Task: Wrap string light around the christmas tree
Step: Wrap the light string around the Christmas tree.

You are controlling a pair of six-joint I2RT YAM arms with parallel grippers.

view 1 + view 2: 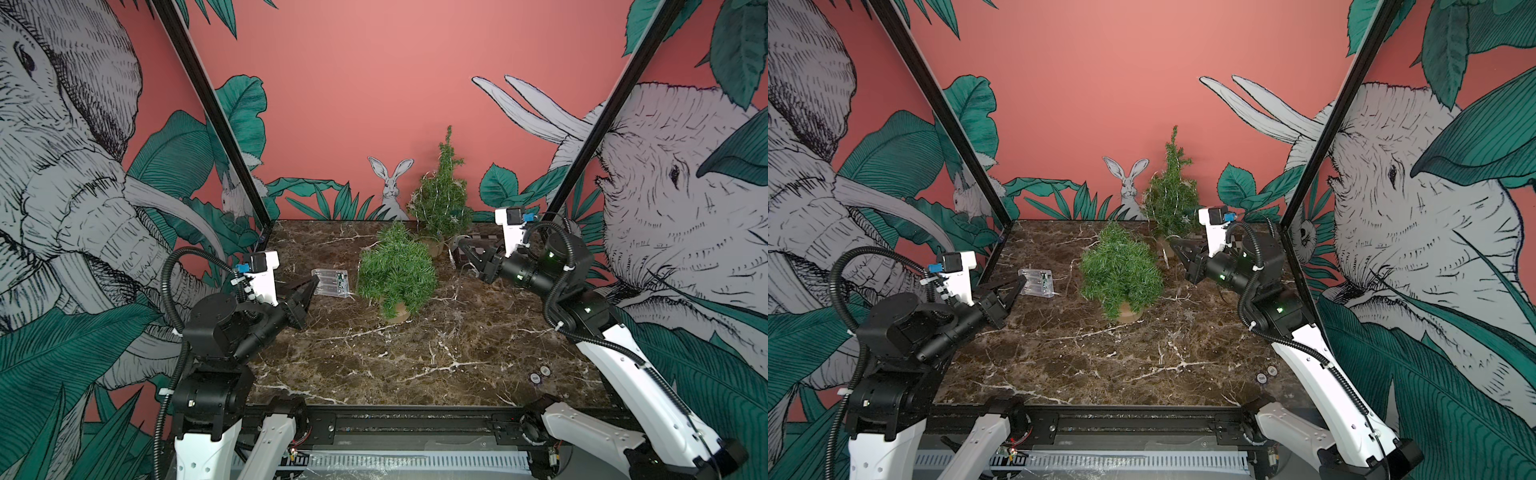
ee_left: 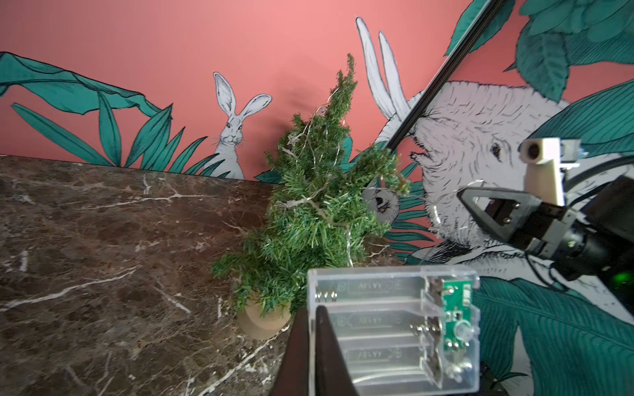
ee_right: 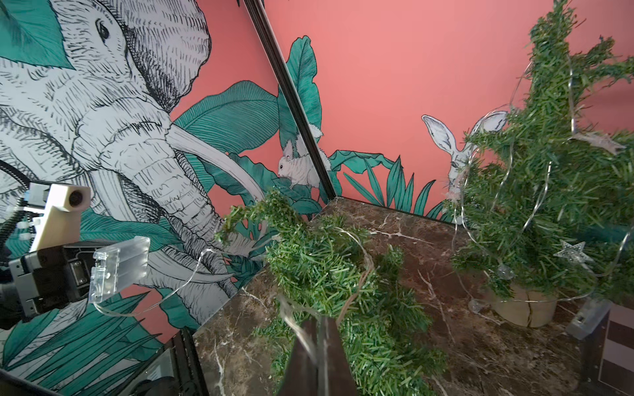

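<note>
Tightly left fingers [image 1: 306, 291] clamp box [image 1: 330, 282] (right fingers [image 3: 319, 356]: wire [image 3: 296, 320]).

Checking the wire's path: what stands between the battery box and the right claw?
The nearer christmas tree, string light draped over it, stands between the battery box and the right claw, as both top views show.

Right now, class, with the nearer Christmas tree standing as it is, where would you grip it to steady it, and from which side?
Probably its round wooden base, approached low from the robot's side. The nearer Christmas tree carries soft branches that overhang it and would give under a hand; the base looks rigid, and its bare edge shows below them on that side.
</note>
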